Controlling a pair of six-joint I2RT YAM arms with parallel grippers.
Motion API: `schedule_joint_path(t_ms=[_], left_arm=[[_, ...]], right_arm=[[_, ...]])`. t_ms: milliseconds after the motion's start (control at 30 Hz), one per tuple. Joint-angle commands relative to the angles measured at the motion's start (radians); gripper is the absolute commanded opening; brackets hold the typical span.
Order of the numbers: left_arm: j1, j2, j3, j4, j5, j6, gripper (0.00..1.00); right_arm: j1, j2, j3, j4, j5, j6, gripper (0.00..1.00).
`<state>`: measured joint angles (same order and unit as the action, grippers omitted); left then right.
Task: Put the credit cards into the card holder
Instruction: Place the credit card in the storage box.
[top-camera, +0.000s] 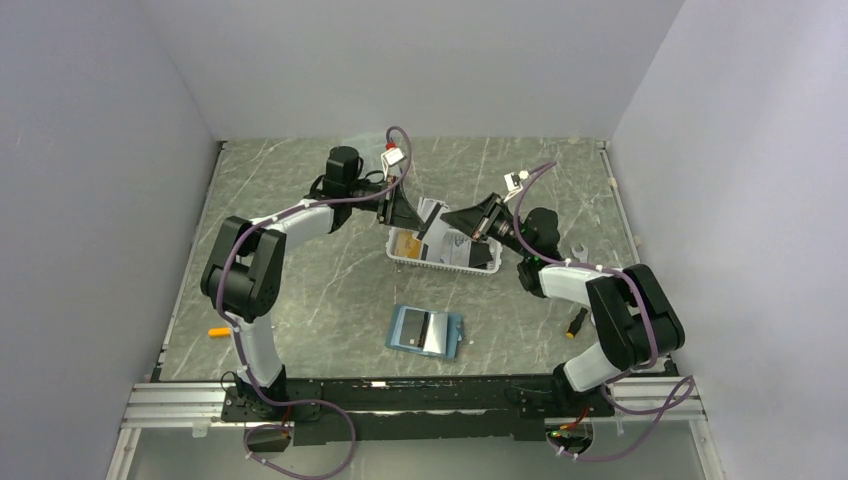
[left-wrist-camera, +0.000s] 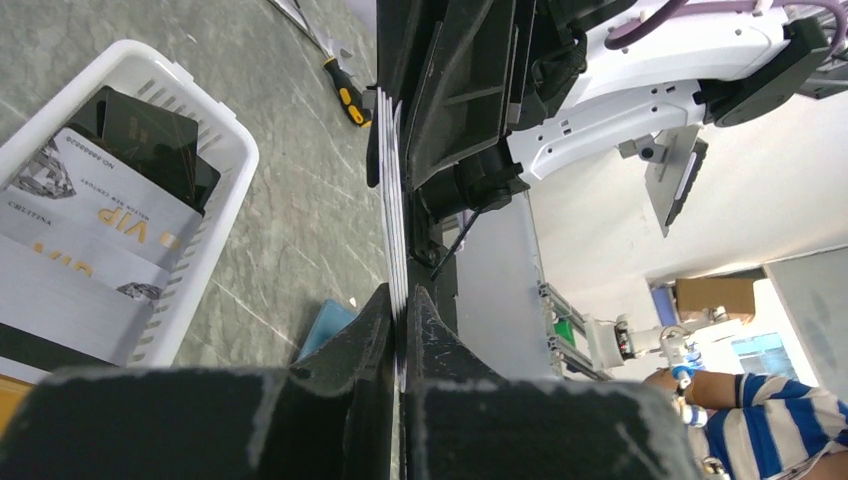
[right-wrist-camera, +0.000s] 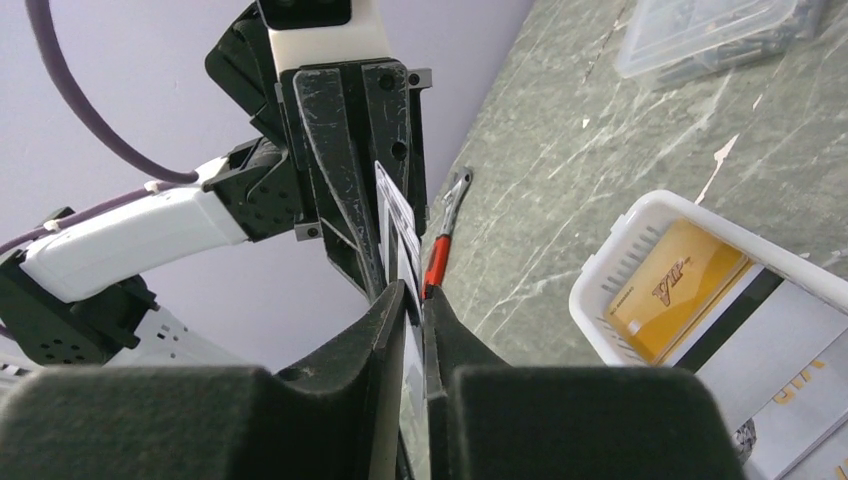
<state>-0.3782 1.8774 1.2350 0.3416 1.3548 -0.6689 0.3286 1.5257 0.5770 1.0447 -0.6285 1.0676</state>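
A thin stack of credit cards (left-wrist-camera: 392, 200) hangs edge-on above the white basket (top-camera: 400, 258), held from one end. My left gripper (left-wrist-camera: 400, 295) is shut on one end of the stack. From the opposite side my right gripper (right-wrist-camera: 415, 295) is closing on the other end of the cards (right-wrist-camera: 395, 215), facing the left gripper (right-wrist-camera: 350, 130). More cards lie in the basket: a gold one (right-wrist-camera: 680, 285), a black one (left-wrist-camera: 150, 135) and a pale grey one (left-wrist-camera: 110, 215). The teal card holder (top-camera: 425, 331) lies open on the table, nearer the arm bases.
A red-handled tool (right-wrist-camera: 437, 260) lies on the table beyond the basket rim (right-wrist-camera: 620, 240). A clear compartment box (right-wrist-camera: 710, 35) sits at the far edge. A yellow-and-black screwdriver (top-camera: 577, 322) rests by the right arm, and a small orange item (top-camera: 218, 331) by the left arm.
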Motion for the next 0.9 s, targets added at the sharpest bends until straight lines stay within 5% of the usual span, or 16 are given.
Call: schedule_joint_path(t_ms=[0,600,867], left_arm=[[-0.005,-0.051,-0.017,0.173,0.030,-0.111,0.05],[0.028,-0.022,-0.052,0.342,-0.029,-0.254,0.05],[0.029,-0.026,-0.048,0.203,-0.063,-0.145,0.04]], right_arm=[[-0.001,-0.003,-0.044,0.025,0.027,-0.005,0.11],[0.000,-0.067,-0.144,0.006,0.035,-0.008,0.23],[-0.002,-0.079,-0.160,0.023,0.042,-0.002,0.06]])
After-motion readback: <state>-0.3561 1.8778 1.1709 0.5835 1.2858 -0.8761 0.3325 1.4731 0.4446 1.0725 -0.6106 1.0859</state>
